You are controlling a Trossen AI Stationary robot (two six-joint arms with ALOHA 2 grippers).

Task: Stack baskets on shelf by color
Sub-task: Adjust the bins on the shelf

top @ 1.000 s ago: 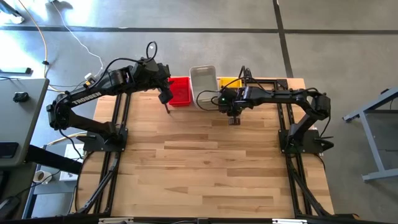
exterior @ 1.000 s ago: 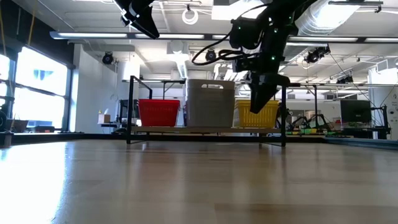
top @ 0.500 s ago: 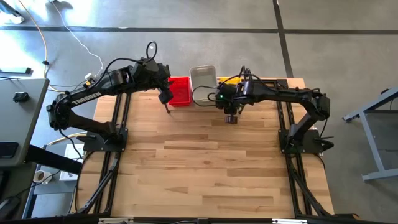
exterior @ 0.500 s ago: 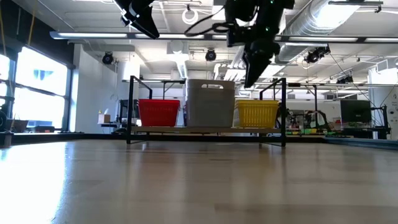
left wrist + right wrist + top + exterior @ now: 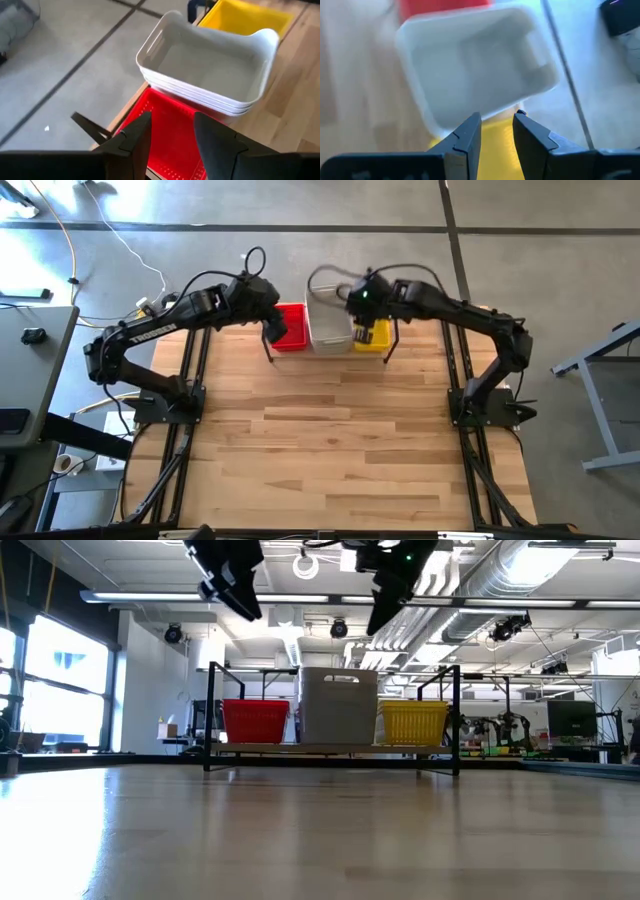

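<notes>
Baskets sit in a row on the shelf [image 5: 330, 747] along the table's [image 5: 340, 440] far edge. Clear-grey stack [image 5: 329, 321] in the middle, tallest of the three; left wrist view shows several nested rims. Red basket [image 5: 289, 326] touching its left side, toward the far-left corner. Yellow basket [image 5: 372, 335] on its right side, partly under the right arm. Shelf's black posts stand at both ends in the low view, all three baskets upright between them.

Left gripper [image 5: 268, 321] hovers above the red basket's near-left edge, fingers [image 5: 135, 137] parted with a narrow gap, holding nothing. Right gripper [image 5: 362, 332] hangs over the seam between grey stack and yellow basket, fingers [image 5: 467, 137] slightly apart, empty. Both grippers are well above the basket tops in the low view.
</notes>
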